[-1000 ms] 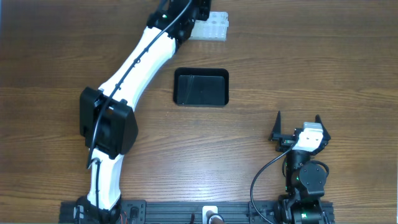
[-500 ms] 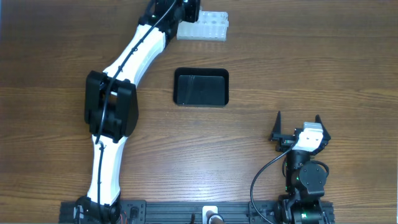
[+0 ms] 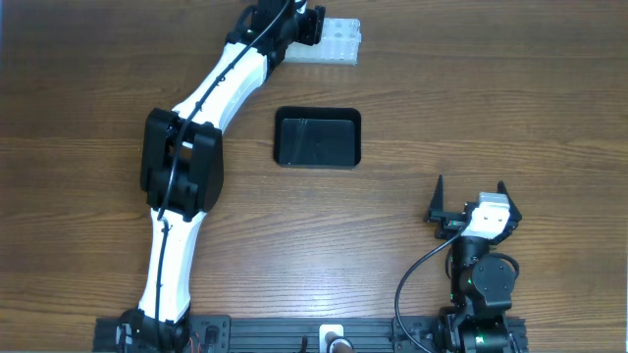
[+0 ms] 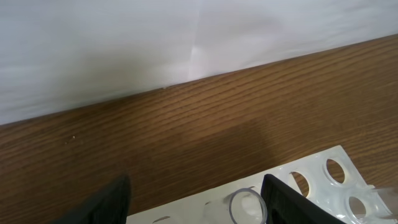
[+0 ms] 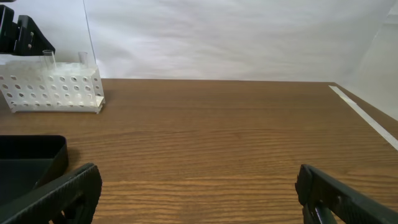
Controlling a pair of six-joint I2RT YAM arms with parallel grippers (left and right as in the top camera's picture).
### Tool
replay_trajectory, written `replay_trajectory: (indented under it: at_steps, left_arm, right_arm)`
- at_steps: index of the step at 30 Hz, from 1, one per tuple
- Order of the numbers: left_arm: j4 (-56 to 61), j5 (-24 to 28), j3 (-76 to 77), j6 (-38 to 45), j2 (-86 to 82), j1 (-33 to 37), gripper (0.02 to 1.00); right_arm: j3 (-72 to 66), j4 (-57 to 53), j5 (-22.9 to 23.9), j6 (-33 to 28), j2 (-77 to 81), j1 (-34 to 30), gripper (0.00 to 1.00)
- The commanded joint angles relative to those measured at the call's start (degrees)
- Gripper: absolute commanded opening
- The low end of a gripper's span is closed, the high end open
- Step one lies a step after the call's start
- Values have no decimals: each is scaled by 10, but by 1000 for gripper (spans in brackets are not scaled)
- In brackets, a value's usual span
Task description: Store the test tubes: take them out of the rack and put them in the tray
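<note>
Wooden table (image 3: 491,118) (white wall (image 5: 217,37) behind)

Table (image 3: 491,98): rack (image 3: 332,42) is placed at the far edge, near the middle; tray (image 3: 317,137) is set on the table just in front of the rack, apart from it; left gripper (image 4: 196,205) is positioned over the rack's left end, a test tube (image 4: 247,204) being seated in the rack between its fingers; right gripper (image 3: 469,196) is held at the near right, well apart from the tray.
</note>
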Motion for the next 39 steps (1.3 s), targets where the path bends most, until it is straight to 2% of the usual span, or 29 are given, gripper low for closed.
replay_trajectory:
  at_steps: [1,3,7,11,23,32,39]
  left_arm:
    - [3,11,3,9,6,1,669]
    - [3,11,3,9,6,1,654]
    - [3,11,3,9,6,0,522]
    - [3,12,3,9,6,0,448]
    - [3,12,3,9,6,-4,334]
    - [3,12,3,9,6,-5,198]
    - [3,12,3,9,6,-5,154]
  right_arm:
    - [-5,0,5,2,-5,-4,993]
    - [-5,0,5,2,-5,-4,993]
    - [-5,0,5,2,-5,-4,991]
    - [-5,0,5,2,-5,-4,991]
    - [-5,0,5,2,-5,-4,993]
    - [-5,0,5,2,-5,-4,993]
    - [-5,0,5,2,-5,-4,991]
